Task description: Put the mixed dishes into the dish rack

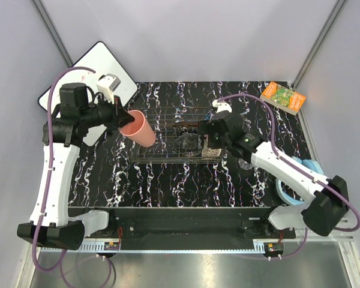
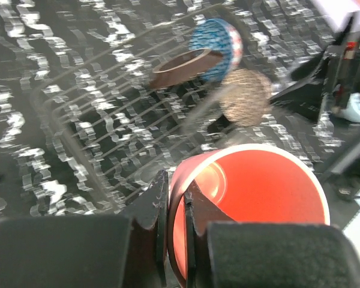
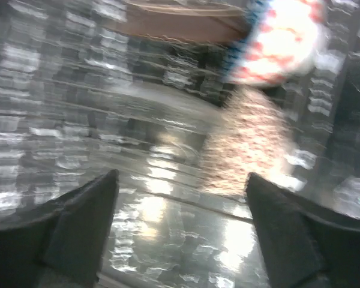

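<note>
Left side: my left fingers (image 1: 119, 115) were clamped on the rim of the pink plastic cup (image 1: 141, 128), one inside the wall and one outside. The cup hung tilted at the left end of the dish rack (image 1: 162, 158), mouth toward my wrist.

Right side: my right fingers (image 1: 206, 143) were spread wide, gripping nothing, over the rack's right end, near the beige patterned bowl (image 2: 246, 96) and blue patterned bowl (image 2: 216, 42). Both wrist views were blurred.

Lab booth, blank grey walls (image 1: 168, 36)
</note>
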Controlling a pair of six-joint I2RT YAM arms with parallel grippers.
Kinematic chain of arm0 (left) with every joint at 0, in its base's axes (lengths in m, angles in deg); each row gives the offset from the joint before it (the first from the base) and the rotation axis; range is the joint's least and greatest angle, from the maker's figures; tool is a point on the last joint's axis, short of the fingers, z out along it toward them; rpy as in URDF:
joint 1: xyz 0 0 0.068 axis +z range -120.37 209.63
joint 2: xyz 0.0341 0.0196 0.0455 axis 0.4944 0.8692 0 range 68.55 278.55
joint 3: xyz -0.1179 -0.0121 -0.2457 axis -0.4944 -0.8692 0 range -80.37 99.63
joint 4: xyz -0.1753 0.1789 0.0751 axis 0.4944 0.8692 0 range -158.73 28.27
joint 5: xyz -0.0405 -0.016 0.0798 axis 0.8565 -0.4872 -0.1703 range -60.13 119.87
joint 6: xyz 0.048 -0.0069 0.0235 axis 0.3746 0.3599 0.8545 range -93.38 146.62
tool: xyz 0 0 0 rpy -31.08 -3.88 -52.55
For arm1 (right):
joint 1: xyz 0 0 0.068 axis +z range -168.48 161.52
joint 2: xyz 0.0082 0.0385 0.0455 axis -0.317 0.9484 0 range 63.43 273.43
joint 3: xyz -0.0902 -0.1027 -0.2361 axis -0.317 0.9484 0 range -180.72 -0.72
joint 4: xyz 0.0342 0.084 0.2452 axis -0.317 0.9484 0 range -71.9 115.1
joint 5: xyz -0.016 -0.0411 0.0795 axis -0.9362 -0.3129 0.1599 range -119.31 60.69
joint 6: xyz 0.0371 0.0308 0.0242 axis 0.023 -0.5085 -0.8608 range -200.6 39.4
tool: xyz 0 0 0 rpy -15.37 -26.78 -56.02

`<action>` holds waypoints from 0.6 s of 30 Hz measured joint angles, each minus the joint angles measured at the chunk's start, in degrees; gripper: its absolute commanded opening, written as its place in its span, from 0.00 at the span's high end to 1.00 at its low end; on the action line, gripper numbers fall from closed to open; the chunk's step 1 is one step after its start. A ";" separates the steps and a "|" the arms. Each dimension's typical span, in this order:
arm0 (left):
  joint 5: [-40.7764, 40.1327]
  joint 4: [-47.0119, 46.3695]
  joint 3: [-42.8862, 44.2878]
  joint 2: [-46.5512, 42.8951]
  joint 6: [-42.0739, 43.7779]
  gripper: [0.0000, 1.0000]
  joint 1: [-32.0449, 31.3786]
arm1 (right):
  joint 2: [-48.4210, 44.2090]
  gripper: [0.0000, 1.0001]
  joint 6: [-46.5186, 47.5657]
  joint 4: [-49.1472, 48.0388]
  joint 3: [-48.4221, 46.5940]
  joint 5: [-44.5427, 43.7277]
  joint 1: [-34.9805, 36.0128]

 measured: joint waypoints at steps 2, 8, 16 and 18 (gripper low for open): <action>2.67 -1.16 -0.35 -0.02 -1.73 1.00 0.00 | -2.21 0.00 -2.27 -3.48 0.87 4.37 0.00; 18.67 -17.84 -5.75 -0.26 -17.22 1.00 0.20 | -15.80 0.00 -17.03 -29.35 14.78 20.76 0.02; 30.75 -92.59 -28.35 10.32 -83.12 1.00 0.70 | -14.47 0.00 -33.40 -58.90 28.68 30.45 0.02; 30.95 -100.08 -29.94 12.61 -90.95 1.00 0.94 | -14.03 0.00 -35.93 -64.41 30.73 30.97 0.02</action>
